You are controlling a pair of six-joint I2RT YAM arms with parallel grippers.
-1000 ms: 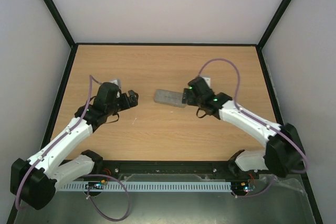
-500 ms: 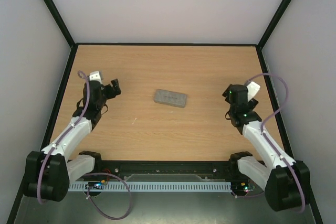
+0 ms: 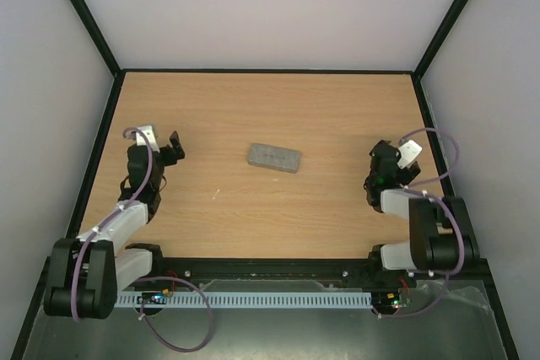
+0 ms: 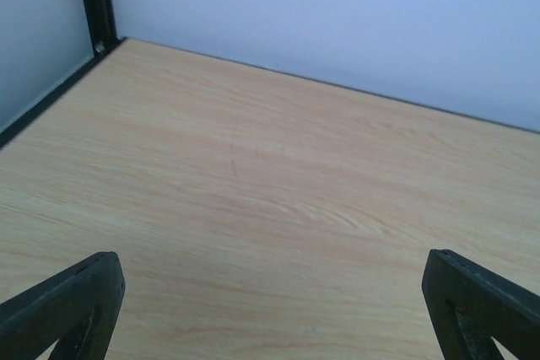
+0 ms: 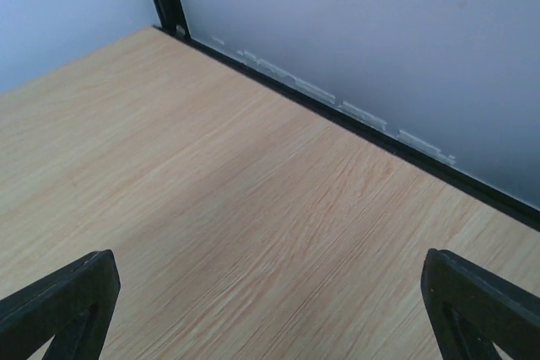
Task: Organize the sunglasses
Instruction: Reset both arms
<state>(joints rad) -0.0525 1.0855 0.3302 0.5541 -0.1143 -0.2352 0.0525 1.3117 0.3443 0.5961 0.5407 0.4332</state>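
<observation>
Grippers parted and bare: the left gripper (image 3: 175,146) and the right gripper (image 3: 376,163) each stand with jaws spread wide, and both wrist views show only wood grain between the black fingers (image 4: 63,309).

A grey case (image 3: 273,157) lies shut near the middle of the table (image 3: 270,107), its long side running left to right and tilted slightly. The sunglasses show in no view; whether they are inside the case cannot be told. Any marking on the lid is too small to read.

A second ago the right gripper was at the case's right end and the left arm reached in toward the centre. Since then both arms have drawn back and folded: the left one sits by the left edge, the right one by the right edge, each well apart from the case. The case has kept its place.

The tabletop is pale, wood-patterned board with a thin black rim. A black frame (image 3: 84,14) rises from its corners, and plain white walls (image 3: 270,6) close it on the left, right and far sides. Purple cables (image 3: 426,137) loop over both wrists. A white slotted rail (image 3: 253,299) runs along the near edge between the arm bases.
</observation>
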